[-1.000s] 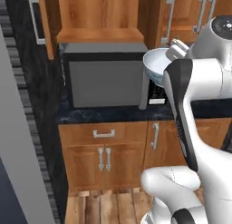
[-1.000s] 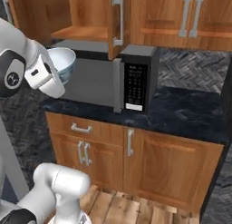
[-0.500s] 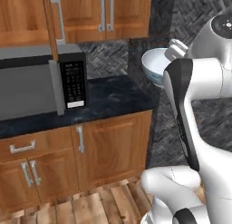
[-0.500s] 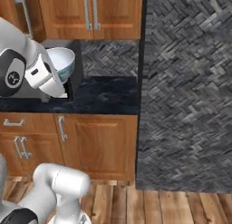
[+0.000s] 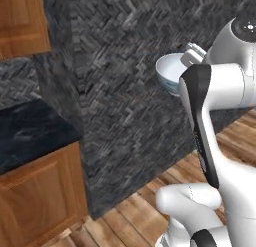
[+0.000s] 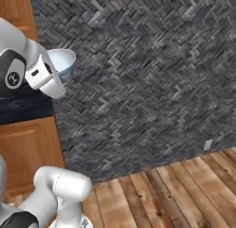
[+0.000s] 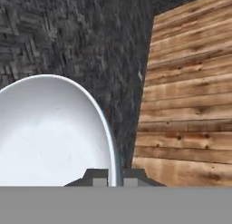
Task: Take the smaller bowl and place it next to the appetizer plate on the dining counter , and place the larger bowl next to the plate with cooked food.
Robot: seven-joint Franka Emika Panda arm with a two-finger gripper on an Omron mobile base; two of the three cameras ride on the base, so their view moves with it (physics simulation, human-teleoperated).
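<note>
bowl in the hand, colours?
Smaller bowl: light blue outside, white inside; left base view shows it best.

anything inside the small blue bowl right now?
The smaller bowl, pinched at its rim by the shut gripper, shows a bare white inside in the hand view. The part below the picture's lower edge is cut off.

Smaller bowl (image 7: 50, 132): left part cut off by hand view's edge. Near side hidden behind arm in left base view.
</note>
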